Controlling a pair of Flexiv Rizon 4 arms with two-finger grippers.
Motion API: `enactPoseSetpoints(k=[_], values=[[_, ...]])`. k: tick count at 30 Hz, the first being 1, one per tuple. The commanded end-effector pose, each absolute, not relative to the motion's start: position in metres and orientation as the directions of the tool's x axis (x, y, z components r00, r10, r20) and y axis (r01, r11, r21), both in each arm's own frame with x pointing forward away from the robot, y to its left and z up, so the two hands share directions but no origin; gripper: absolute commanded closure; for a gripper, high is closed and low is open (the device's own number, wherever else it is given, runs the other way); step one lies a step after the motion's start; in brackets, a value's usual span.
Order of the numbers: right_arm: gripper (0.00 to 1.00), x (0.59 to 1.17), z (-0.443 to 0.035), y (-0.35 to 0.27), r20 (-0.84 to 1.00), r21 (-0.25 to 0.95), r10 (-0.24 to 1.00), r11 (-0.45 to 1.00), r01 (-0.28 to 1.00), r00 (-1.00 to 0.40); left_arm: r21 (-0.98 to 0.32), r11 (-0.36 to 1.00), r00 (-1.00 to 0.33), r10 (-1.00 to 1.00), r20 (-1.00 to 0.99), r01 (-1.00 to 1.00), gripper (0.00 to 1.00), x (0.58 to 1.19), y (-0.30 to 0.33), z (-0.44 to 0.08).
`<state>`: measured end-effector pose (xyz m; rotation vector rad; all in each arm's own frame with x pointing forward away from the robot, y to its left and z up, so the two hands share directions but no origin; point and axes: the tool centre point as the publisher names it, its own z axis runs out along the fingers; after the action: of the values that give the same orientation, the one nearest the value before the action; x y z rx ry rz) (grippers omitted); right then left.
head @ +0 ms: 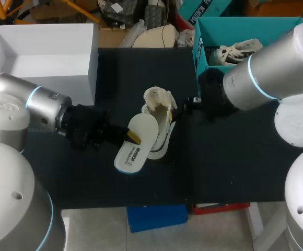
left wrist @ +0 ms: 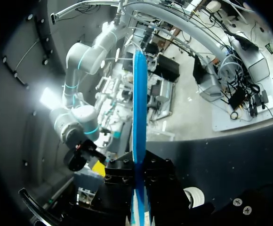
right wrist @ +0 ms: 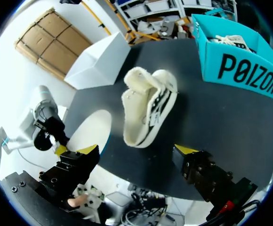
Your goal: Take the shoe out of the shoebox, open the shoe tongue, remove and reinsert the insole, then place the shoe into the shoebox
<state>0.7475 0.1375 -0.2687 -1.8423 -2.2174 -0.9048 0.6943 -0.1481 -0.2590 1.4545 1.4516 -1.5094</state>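
White insole (head: 133, 151): probably light, floppy; left jaws clenched on its edge.
Sneaker (head: 159, 104): soft collar; right jaws released.

My head camera sits high behind the arms and looks steeply down on the whole dark counter (head: 219, 167), with the shoe (head: 159, 112) mid-frame, the white box (head: 47, 36) at upper left and the teal shoebox (head: 245, 29) at upper right. The left wrist camera rides tight behind the insole (left wrist: 140, 108), seeing it edge-on and facing across toward my right arm (left wrist: 82, 54). The right wrist camera looks from farther back over its own pincer (right wrist: 136, 150) at the shoe, insole, both boxes and my left arm (right wrist: 44, 110), so the wrist views face each other.
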Motion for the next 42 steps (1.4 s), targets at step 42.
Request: enactPoseSetpoints(k=[42], values=[[0.0, 0.687, -0.255, 0.11, 0.411, 0.409, 0.891, 0.011, 0.913, -0.194, -0.506, -0.258, -0.221, 0.675, -0.704, 0.823, 1.0, 0.727, -0.159, -0.32]])
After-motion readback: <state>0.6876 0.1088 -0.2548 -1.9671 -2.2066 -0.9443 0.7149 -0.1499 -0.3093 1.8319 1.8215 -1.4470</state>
